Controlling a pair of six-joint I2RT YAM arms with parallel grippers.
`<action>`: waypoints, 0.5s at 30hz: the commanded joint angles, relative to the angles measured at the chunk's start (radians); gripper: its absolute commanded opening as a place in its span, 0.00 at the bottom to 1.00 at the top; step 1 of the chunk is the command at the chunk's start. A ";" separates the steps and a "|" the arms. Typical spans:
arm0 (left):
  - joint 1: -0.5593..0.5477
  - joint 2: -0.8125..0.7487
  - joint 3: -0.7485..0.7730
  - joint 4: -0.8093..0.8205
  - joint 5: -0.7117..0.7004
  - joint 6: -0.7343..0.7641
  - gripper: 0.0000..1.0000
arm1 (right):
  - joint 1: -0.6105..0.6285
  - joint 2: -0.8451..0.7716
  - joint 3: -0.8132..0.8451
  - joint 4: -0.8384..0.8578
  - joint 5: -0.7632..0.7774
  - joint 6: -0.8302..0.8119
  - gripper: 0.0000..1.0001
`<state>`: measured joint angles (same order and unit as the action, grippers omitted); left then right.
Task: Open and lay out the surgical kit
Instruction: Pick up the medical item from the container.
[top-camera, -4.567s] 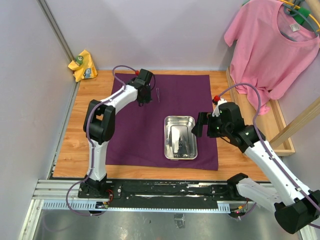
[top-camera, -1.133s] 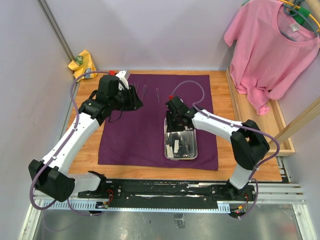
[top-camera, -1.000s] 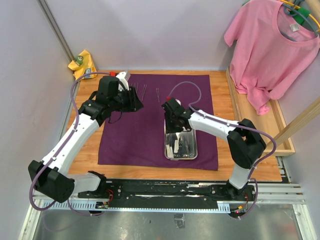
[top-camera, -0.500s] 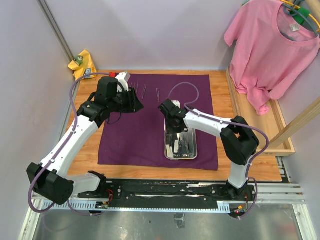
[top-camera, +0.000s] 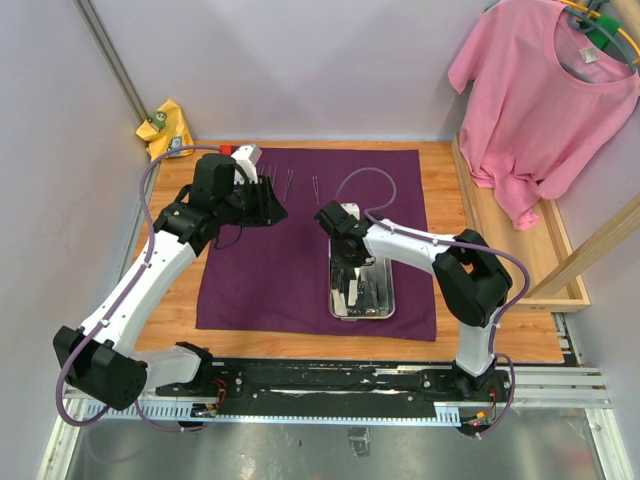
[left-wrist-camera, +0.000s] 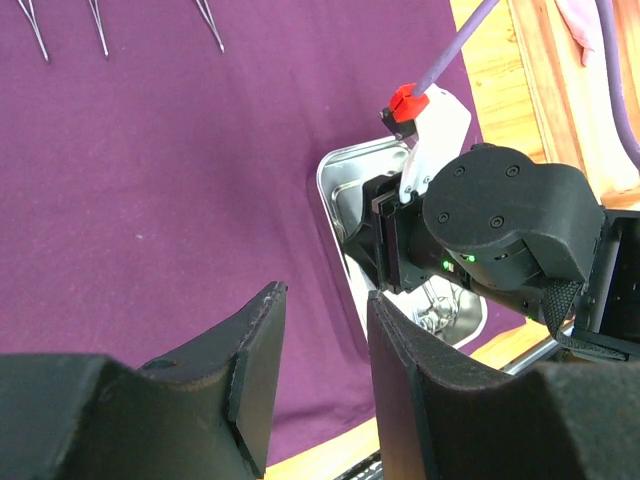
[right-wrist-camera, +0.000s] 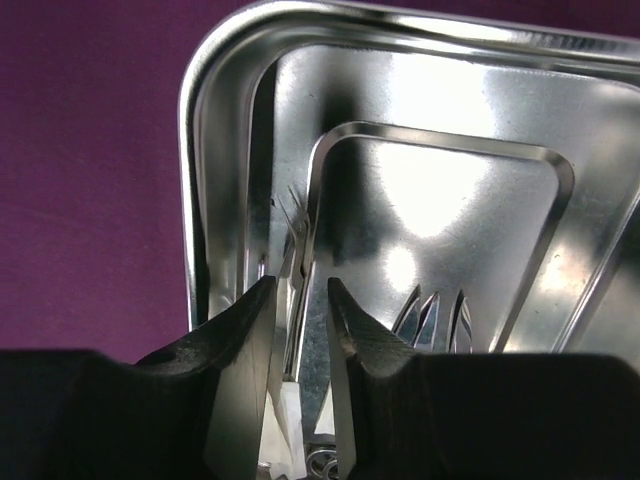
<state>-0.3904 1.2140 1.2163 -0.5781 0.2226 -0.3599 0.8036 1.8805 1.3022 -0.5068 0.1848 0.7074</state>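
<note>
**Operator:** State of the right claw (right-wrist-camera: 300, 288)?

**Technician:** The jaws stand narrowly apart, pointing down into the far-left corner of the tray (right-wrist-camera: 190, 150). A thin metal tool (right-wrist-camera: 296, 262) sits in the gap between them. Whether the pads actually pinch it cannot be told (the gap looks wider than the tool).

**Operator:** And the left claw (left-wrist-camera: 322, 298)?

**Technician:** Partly open, holding nothing. It hovers above the purple cloth (left-wrist-camera: 180, 170), left of the tray.

**Operator:** What has changed?

**Technician:** A few seconds ago the right claw was parked off the tray's right side. It has since crossed over the tray and, within the last second, crept toward that far-left corner. The left arm has drawn back from the far edge of the cloth and has not moved in the last second.

**Operator:** Where is the kit?

**Technician:** The cloth lies flat and unfolded on the table (top-camera: 440, 175). The tray rests on its right half. Three tools (left-wrist-camera: 97, 25) lie in a row near the far edge, well apart from the tray. Other tools (top-camera: 368, 290) and a white gauze piece (top-camera: 346, 292) remain inside the tray.

**Operator:** Meaning for the task?

**Technician:** Opening is judged done and laying out is partway. The right claw appears set for the next pick. A thin tool against the tray wall may slip, so confirm the grip before lifting.
</note>
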 joint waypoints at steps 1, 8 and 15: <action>-0.006 -0.024 0.008 -0.003 0.023 0.022 0.43 | 0.013 0.008 0.003 0.045 0.028 0.027 0.29; -0.005 -0.013 0.011 -0.002 0.026 0.024 0.43 | 0.007 0.016 -0.004 0.074 0.024 0.030 0.29; -0.006 -0.006 0.019 -0.004 0.026 0.027 0.43 | 0.000 0.045 0.011 0.063 0.034 0.032 0.29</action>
<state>-0.3904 1.2140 1.2163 -0.5789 0.2268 -0.3470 0.8036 1.8931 1.3018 -0.4347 0.1848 0.7254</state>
